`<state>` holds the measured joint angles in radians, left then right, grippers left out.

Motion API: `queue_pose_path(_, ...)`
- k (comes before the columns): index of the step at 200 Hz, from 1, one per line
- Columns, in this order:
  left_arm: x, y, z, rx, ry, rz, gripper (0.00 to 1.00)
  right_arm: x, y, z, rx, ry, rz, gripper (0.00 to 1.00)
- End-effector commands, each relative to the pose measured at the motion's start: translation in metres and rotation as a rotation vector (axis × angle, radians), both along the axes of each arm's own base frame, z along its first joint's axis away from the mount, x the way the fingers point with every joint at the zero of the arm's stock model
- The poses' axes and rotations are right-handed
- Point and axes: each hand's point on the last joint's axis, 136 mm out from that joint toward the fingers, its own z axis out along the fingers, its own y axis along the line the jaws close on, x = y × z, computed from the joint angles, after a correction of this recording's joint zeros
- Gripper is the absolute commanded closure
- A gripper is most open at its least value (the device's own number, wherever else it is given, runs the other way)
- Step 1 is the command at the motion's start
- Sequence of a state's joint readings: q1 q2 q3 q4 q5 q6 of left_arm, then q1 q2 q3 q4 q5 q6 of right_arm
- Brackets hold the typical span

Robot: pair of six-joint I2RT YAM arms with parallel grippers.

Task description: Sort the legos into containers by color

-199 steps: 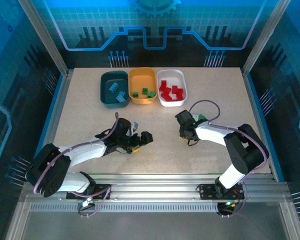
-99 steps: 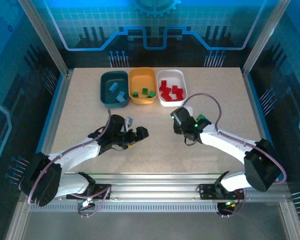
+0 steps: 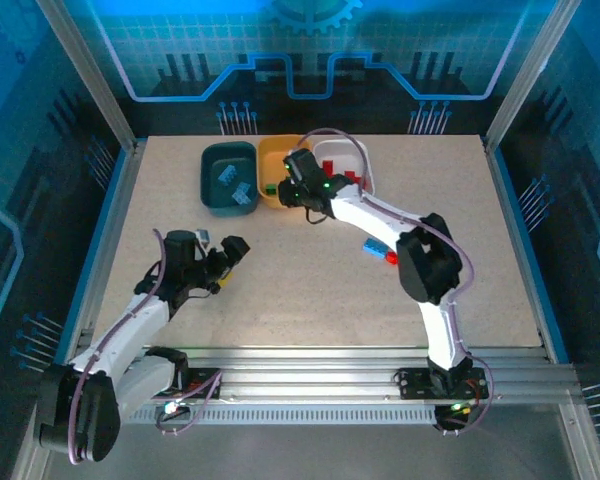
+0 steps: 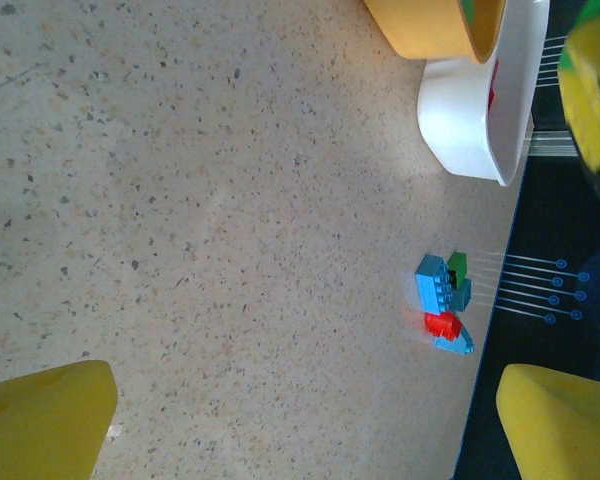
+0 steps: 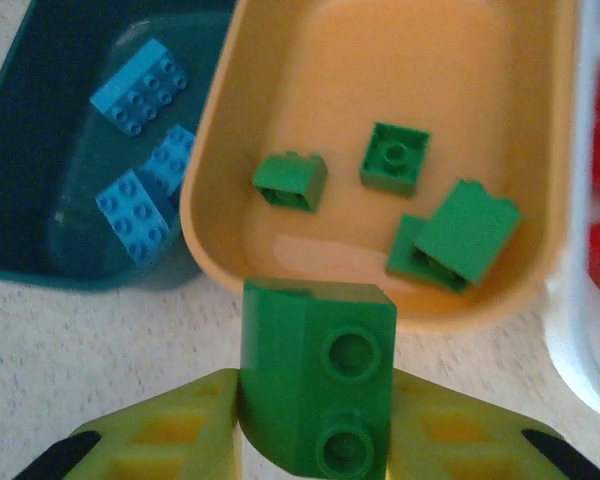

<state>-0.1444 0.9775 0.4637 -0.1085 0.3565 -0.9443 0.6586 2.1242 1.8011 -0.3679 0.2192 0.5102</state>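
My right gripper [image 3: 298, 186] hangs at the near rim of the orange-yellow tub [image 3: 277, 147], shut on a green brick [image 5: 318, 395]. The right wrist view shows more green bricks [image 5: 394, 157] lying in that tub [image 5: 500, 60], and three light blue bricks [image 5: 140, 72] in the dark teal tub [image 5: 20, 150]. Red bricks [image 3: 337, 178] fill the white tub [image 3: 366, 161]. A small loose cluster of blue, red and green legos [image 4: 445, 300] lies on the table right of centre [image 3: 377, 250]. My left gripper [image 3: 229, 255] stands open and empty over bare table at the left; its yellow fingertips [image 4: 42, 420] are wide apart.
The three tubs stand side by side at the back of the table: teal [image 3: 211, 196], orange-yellow, white. The right arm's long link [image 3: 380, 215] stretches diagonally across the table middle. Metal frame posts and a blue rim border the table.
The right arm has swung from the table's centre out to the orange-yellow tub, carrying the green brick. The left gripper has pulled back to the left and toward its base.
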Motion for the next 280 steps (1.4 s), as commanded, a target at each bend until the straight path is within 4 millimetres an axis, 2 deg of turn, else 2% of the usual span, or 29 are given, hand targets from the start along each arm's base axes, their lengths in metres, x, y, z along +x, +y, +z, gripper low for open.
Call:
queue_pose_path(1,-0.01,-0.001,-0.008,-0.021,0.038,-0.018,0.01,0.025,-0.001,-0.003,-0.003,0.034,0.023,0.66)
queue_pose_path(12,-0.009,-0.001,-0.008,-0.023,0.033,-0.02,0.01,0.035,0.001,-0.009,-0.013,0.059,0.026,0.65)
queue_pose_path(17,-0.008,-0.001,-0.008,-0.024,0.03,-0.023,0.01,0.039,0.003,-0.004,-0.007,0.054,0.029,0.64)
queue_pose_path(19,-0.008,-0.001,-0.008,-0.025,0.03,-0.025,0.01,0.041,0.003,-0.013,-0.017,0.069,0.03,0.63)
queue_pose_path(29,-0.006,-0.002,-0.007,-0.03,0.027,-0.033,0.01,0.045,0.005,-0.018,-0.03,0.088,0.038,0.55)
queue_pose_path(41,-0.003,-0.005,-0.005,-0.039,0.023,-0.047,0.01,0.048,0.006,-0.013,-0.037,0.09,0.044,0.41)
queue_pose_path(67,0.003,-0.009,0.0,-0.053,0.013,-0.071,0.01,0.04,0.002,0.012,-0.044,0.043,0.045,0.35)
queue_pose_path(70,0.003,-0.009,0.001,-0.054,0.013,-0.071,0.01,0.038,0.002,0.009,-0.051,0.043,0.044,0.35)
queue_pose_path(72,0.003,-0.01,0.001,-0.055,0.014,-0.072,0.01,0.036,0.0,0.02,-0.044,0.024,0.043,0.35)
queue_pose_path(84,0.005,-0.011,0.003,-0.065,0.007,-0.076,0.01,0.027,-0.009,0.042,-0.041,-0.023,0.03,0.35)
queue_pose_path(96,0.005,-0.015,0.005,-0.083,0.004,-0.086,0.01,0.013,-0.028,0.049,-0.06,-0.05,-0.004,0.35)
queue_pose_path(98,0.005,-0.015,0.005,-0.085,0.003,-0.088,0.01,0.011,-0.032,0.055,-0.057,-0.063,-0.011,0.35)
queue_pose_path(111,0.003,-0.021,0.008,-0.098,-0.008,-0.113,0.01,-0.008,-0.066,0.055,-0.097,-0.074,-0.082,0.35)
queue_pose_path(130,-0.005,-0.041,0.006,-0.074,-0.02,-0.174,0.01,-0.033,-0.127,0.037,-0.168,-0.029,-0.192,0.33)
queue_pose_path(155,-0.02,-0.082,-0.003,-0.012,-0.025,-0.302,0.01,-0.065,-0.209,-0.011,-0.238,0.108,-0.331,0.33)
queue_pose_path(171,-0.025,-0.108,-0.01,-0.008,-0.006,-0.382,0.01,-0.083,-0.246,-0.035,-0.232,0.178,-0.393,0.33)
queue_pose_path(188,-0.028,-0.129,-0.018,-0.007,0.02,-0.434,0.01,-0.092,-0.274,-0.055,-0.224,0.233,-0.43,0.33)
queue_pose_path(205,-0.028,-0.144,-0.023,-0.011,0.031,-0.465,0.01,-0.089,-0.285,-0.069,-0.195,0.281,-0.43,0.33)
queue_pose_path(229,-0.031,-0.159,-0.027,-0.006,0.05,-0.501,0.01,-0.08,-0.288,-0.082,-0.163,0.31,-0.421,0.35)
queue_pose_path(280,-0.037,-0.157,-0.038,0.013,0.078,-0.5,0.01,-0.074,-0.283,-0.095,-0.113,0.323,-0.41,0.36)
